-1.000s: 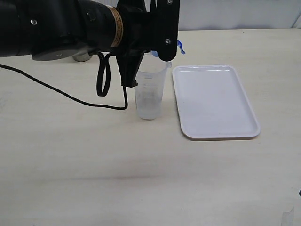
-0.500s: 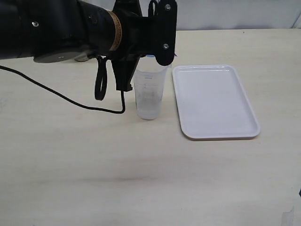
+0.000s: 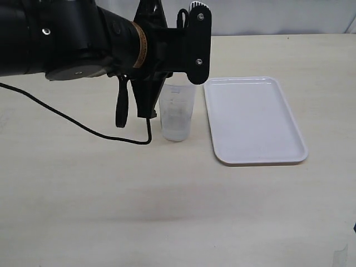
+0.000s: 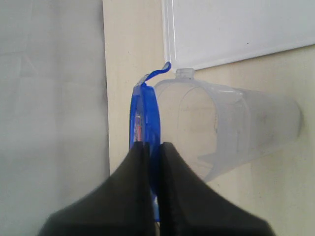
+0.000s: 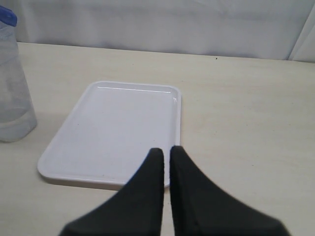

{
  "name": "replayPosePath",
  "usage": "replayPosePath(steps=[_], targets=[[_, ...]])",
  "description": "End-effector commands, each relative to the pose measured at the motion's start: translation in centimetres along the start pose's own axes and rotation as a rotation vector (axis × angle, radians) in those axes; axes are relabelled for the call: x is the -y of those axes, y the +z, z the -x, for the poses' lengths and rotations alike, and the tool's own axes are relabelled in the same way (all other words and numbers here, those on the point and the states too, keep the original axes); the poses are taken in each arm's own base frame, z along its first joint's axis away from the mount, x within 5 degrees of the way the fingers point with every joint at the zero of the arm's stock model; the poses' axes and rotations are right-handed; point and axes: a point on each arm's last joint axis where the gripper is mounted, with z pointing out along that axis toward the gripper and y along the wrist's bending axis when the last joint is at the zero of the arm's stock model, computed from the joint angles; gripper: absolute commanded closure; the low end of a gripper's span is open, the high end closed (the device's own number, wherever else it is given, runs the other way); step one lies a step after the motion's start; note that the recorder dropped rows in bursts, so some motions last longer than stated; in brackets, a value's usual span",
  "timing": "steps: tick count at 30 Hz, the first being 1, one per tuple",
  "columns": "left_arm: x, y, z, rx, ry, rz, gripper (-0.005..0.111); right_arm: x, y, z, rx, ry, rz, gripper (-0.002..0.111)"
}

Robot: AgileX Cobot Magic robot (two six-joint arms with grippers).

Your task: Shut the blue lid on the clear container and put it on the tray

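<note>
Left hand point(image 4: 153, 146) above clear container point(image 3: 177, 115)

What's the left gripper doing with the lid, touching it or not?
Touching. The left wrist view shows the left gripper shut on the lid, with a finger against each face.

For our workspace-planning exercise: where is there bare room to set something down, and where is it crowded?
Free: the whole tray floor, and the broad table stretch on the camera side of tray and clear container. Crowded: the container's mouth, where the left gripper holds the blue lid, cable alongside.
</note>
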Motion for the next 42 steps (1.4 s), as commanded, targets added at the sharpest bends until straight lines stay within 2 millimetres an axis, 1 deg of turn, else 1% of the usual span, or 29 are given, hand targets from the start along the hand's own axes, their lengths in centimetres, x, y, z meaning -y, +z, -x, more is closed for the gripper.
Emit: replayPosePath(steps=[1, 5, 11, 27, 31, 36, 42], targets=[[0.0, -0.3, 0.1, 0.011, -0.055, -0.012, 0.107, 0.0, 0.0, 0.0, 0.004, -0.004, -0.006, 0.104], [0.3, -0.3, 0.2, 0.020, -0.104, -0.040, 0.107, 0.0, 0.0, 0.0, 0.004, -0.004, -0.006, 0.104], [0.6, -0.3, 0.1, 0.002, -0.107, -0.075, 0.107, 0.0, 0.0, 0.0, 0.004, -0.004, -0.006, 0.104], [0.7, -0.3, 0.3, 0.019, -0.148, -0.089, 0.107, 0.0, 0.0, 0.0, 0.004, -0.004, -0.006, 0.104], [0.7, -0.2, 0.3, 0.025, -0.146, -0.088, 0.107, 0.0, 0.0, 0.0, 0.004, -0.004, -0.006, 0.104], [1.3, 0.8, 0.3, 0.014, -0.089, -0.109, 0.107, 0.0, 0.0, 0.0, 0.004, -0.004, -0.006, 0.104], [1.4, 0.8, 0.3, 0.005, -0.081, -0.118, 0.107, 0.0, 0.0, 0.0, 0.004, -0.004, -0.006, 0.104]])
